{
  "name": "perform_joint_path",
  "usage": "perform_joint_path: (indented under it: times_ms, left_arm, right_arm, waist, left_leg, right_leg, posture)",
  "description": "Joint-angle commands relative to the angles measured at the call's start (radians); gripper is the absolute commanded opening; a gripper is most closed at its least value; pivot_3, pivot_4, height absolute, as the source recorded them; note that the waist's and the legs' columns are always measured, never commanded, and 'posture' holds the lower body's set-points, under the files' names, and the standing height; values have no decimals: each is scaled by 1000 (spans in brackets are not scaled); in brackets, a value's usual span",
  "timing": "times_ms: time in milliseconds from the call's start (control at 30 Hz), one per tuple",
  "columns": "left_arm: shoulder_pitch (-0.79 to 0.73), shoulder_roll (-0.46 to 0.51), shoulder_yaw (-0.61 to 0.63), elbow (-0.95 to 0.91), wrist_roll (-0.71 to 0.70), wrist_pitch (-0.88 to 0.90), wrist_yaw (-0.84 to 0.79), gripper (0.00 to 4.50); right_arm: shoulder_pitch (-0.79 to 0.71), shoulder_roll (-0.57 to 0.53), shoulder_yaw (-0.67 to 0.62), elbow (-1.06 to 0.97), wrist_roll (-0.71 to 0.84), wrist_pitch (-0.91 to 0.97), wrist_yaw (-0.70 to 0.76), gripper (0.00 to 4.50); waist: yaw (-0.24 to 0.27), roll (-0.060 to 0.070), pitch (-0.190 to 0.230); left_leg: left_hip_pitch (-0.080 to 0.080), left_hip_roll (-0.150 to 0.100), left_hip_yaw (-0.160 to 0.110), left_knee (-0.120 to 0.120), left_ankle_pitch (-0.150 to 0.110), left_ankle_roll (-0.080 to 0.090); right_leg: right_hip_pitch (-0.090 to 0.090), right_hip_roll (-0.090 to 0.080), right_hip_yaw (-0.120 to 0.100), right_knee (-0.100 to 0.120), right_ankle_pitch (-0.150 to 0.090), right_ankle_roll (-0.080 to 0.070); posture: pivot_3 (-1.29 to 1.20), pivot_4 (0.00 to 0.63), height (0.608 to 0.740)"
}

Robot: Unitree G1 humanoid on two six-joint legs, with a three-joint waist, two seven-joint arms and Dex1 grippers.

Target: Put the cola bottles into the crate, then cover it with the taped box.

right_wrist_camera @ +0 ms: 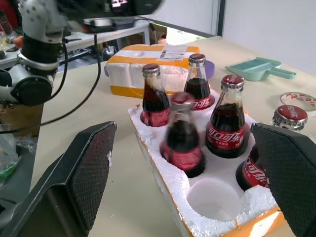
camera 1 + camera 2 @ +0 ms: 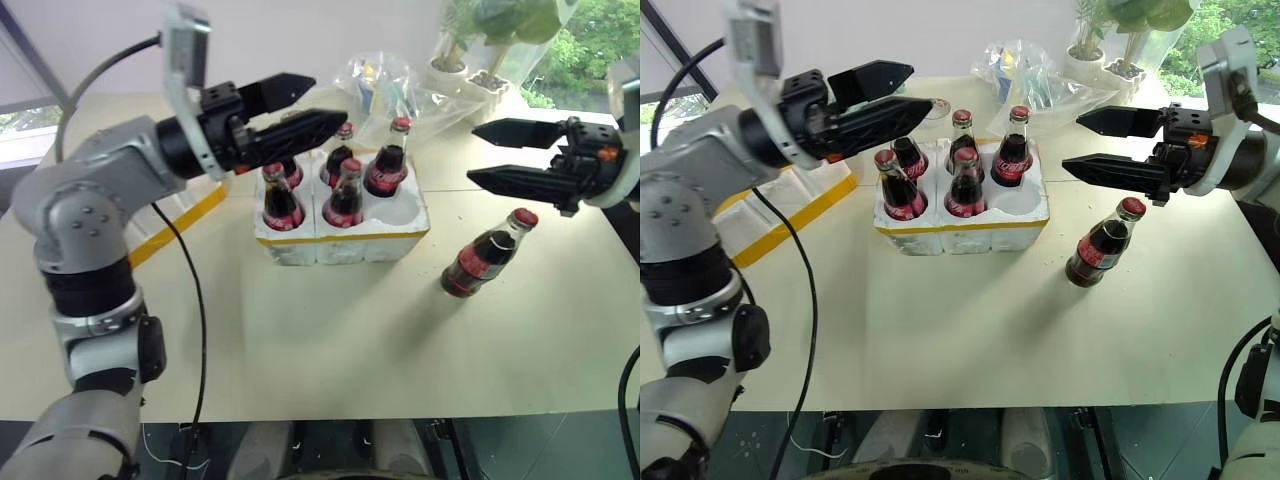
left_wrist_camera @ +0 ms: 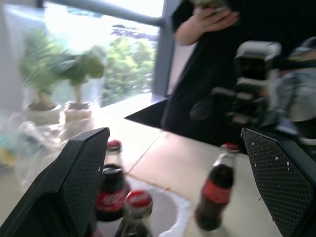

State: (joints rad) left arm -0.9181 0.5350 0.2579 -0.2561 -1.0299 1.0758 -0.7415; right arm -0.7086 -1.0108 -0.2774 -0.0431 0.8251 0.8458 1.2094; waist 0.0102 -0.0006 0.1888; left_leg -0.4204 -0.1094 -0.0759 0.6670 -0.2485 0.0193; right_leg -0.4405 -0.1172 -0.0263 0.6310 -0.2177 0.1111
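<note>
Lying on the table (image 2: 970, 330) at the robot's left, the taped box (image 1: 148, 66) shows wide yellow bands and a white shipping label whose print is too small to read. The crate (image 2: 960, 235) sits mid-table with five cola bottles (image 2: 965, 185) upright in its wells, one near well bare. A sixth bottle (image 2: 1100, 245) stands apart on the table, right of the crate. Their red labels carry white script, unreadable. The left gripper (image 2: 895, 95) hovers above the crate, jaws spread, empty; the right gripper (image 2: 1090, 145) hangs wide apart above the lone bottle.
</note>
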Motion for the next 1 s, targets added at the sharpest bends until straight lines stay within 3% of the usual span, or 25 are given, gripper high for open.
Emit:
perform_joint_path:
  times_ms: [33,200,400,533,633,700,833,1000]
  left_arm:
    - [-16,75,51,-16,-140,52,-74,4464]
    - [96,290,-3,4,-77,20,-301,4464]
    - [222,525,-101,104,101,-134,-610,4464]
    - [229,537,-136,147,158,-195,-674,4464]
    - [211,512,-160,165,185,-221,-687,4464]
    - [199,492,-182,176,208,-245,-698,4464]
    - [179,471,-204,196,234,-260,-712,4464]
    - [169,455,-225,200,263,-281,-727,4464]
  right_arm:
    - [-23,-24,-23,-2,0,-13,2,4500]
    - [-47,-55,-81,10,25,18,-36,4500]
    - [71,-178,-329,-15,90,146,-69,4500]
    - [368,-179,-603,-114,34,231,-50,4500]
    - [587,-111,-767,-204,15,262,-62,4500]
    - [769,-2,-828,-312,-9,244,-75,4500]
    - [944,157,-843,-456,13,213,-136,4500]
    - [999,314,-673,-556,-75,55,-273,4500]
  waist:
    - [0,0,0]
    - [-1,0,0]
    - [8,0,0]
    - [16,-1,-1]
    - [26,-1,-1]
    - [28,-2,-2]
    - [24,-1,-2]
    - [14,-1,-2]
  left_leg:
    - [0,0,0,0,0,0]
    - [0,0,0,0,0,0]
    - [0,0,0,-2,-2,4]
    - [1,0,-1,-1,-4,7]
    - [1,1,0,-1,-4,7]
    - [2,1,0,-1,-4,7]
    - [4,1,0,-1,-4,7]
    - [12,2,1,-2,-4,6]
  right_leg:
    - [0,0,0,0,0,0]
    - [0,0,1,0,0,0]
    - [0,0,1,-1,0,-1]
    - [2,-1,1,-2,0,-1]
    - [2,-1,1,-2,0,-1]
    - [2,-1,2,-1,0,0]
    - [5,-1,2,-2,0,0]
    - [12,0,3,-3,-1,-1]
  posture:
    - [0,150,740]
    - [0,150,740]
    - [0,150,740]
    - [0,150,740]
    - [0,150,740]
    - [0,150,740]
    - [0,150,740]
    - [0,150,740]
